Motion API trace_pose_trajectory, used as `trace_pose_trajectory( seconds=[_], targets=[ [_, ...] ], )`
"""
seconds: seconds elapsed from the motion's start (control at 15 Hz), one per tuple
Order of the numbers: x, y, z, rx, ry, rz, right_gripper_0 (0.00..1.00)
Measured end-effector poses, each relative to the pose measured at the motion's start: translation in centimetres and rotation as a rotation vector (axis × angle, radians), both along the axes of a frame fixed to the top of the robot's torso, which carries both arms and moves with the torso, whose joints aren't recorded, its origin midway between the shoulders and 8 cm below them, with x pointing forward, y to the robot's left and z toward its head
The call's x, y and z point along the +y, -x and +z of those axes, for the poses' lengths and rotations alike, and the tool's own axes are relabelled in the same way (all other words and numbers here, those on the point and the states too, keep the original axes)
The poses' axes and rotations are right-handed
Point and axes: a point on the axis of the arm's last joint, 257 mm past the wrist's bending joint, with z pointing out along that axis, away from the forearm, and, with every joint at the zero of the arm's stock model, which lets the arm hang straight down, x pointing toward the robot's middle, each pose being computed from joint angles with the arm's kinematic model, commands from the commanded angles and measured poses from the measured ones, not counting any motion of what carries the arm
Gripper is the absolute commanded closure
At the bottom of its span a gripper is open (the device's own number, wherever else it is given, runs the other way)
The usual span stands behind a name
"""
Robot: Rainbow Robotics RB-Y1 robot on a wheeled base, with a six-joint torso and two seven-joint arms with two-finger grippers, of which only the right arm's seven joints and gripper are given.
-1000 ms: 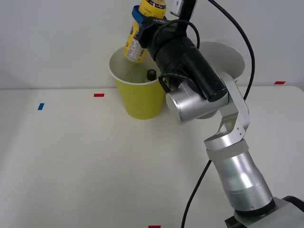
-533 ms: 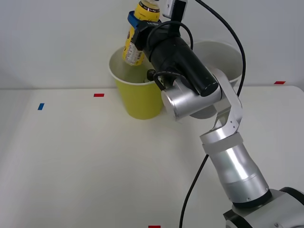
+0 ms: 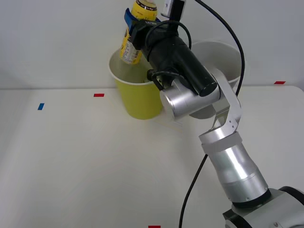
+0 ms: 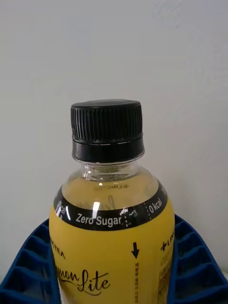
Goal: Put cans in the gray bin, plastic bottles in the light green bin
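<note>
Yellow bottle up over the lime bin

Right gripper (image 3: 134,29) has its blue fingers (image 4: 28,266) clamped on the yellow bottle (image 3: 133,40), which hangs just above the lime bin's (image 3: 137,97) rim, nearly upright. Gray bin (image 3: 223,57) sits right beside it, behind the arm

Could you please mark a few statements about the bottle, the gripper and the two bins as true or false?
1. The right gripper is shut on the yellow bottle. True.
2. The bottle hangs over the gray bin. False: it is held above the light green bin.
3. The bottle's black cap is on. True.
4. The bottle lies on the table. False: it is held in the air, clear of the table.
5. The gray bin stands on the robot's right of the green one. True.
</note>
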Motion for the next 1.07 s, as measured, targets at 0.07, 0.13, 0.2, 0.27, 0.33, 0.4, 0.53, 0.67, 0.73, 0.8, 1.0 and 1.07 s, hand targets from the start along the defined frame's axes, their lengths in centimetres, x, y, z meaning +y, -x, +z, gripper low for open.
trace_pose_trajectory(
  seconds=[0.07, 0.13, 0.2, 0.27, 0.33, 0.4, 0.53, 0.67, 0.73, 0.8, 1.0, 1.07],
  targets=[
    [0.09, 0.04, 0.04, 0.0, -0.001, 0.002, 0.0],
    [0.15, 0.06, 0.03, -0.001, 0.0, 0.003, 0.0],
    [0.19, 0.08, 0.05, -0.002, 0.002, 0.003, 0.0],
    [0.21, 0.1, 0.04, -0.004, 0.005, 0.003, 0.0],
    [0.2, 0.11, 0.06, -0.006, 0.008, 0.002, 0.0],
    [0.19, 0.11, 0.05, -0.008, 0.012, 0.001, 0.0],
    [0.07, 0.09, 0.09, -0.014, 0.016, -0.001, 0.0],
    [0.02, 0.11, 0.13, -0.019, 0.02, -0.001, 0.0],
    [0.0, 0.11, 0.1, -0.021, 0.023, -0.001, 0.0],
    [-0.04, 0.1, 0.08, -0.021, 0.025, -0.001, 0.0],
    [0.0, 0.16, 0.17, -0.023, 0.019, 0.003, 0.0],
    [0.03, 0.19, 0.18, -0.022, 0.017, 0.005, 0.0]
  ],
)
